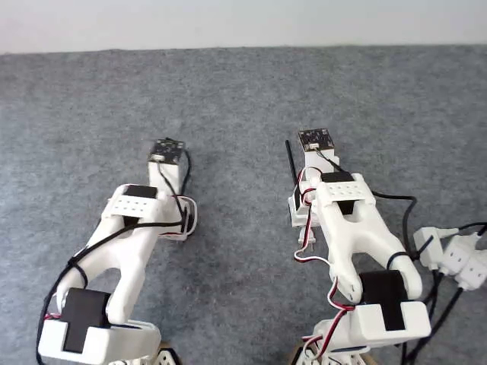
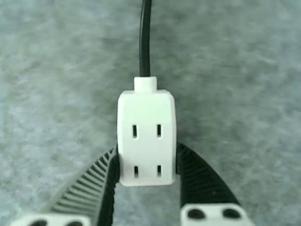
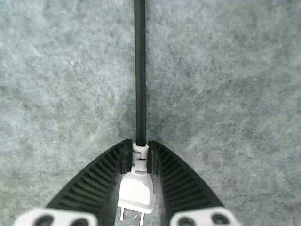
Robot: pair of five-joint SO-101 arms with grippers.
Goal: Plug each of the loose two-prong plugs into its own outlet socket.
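Two of the task's pieces are in hand: a white outlet block with two pairs of slots, and a white two-prong plug. The block is over the left part of the grey felt mat. The left gripper is clamped on its flanks at the near end, and its black cord trails off to the far side. Holding it by the sides with the slotted face up probably keeps both sockets free to take prongs. The plug is to the right, well apart from the block. The right gripper is closed on its neck, where the black lead enters and runs away to the far side. Its prongs point back toward the near edge rather than at the block, so it likely has to be turned before the two can meet. More white plugs and blocks lie bunched with their cables at the near right edge, apparently waiting their turn.
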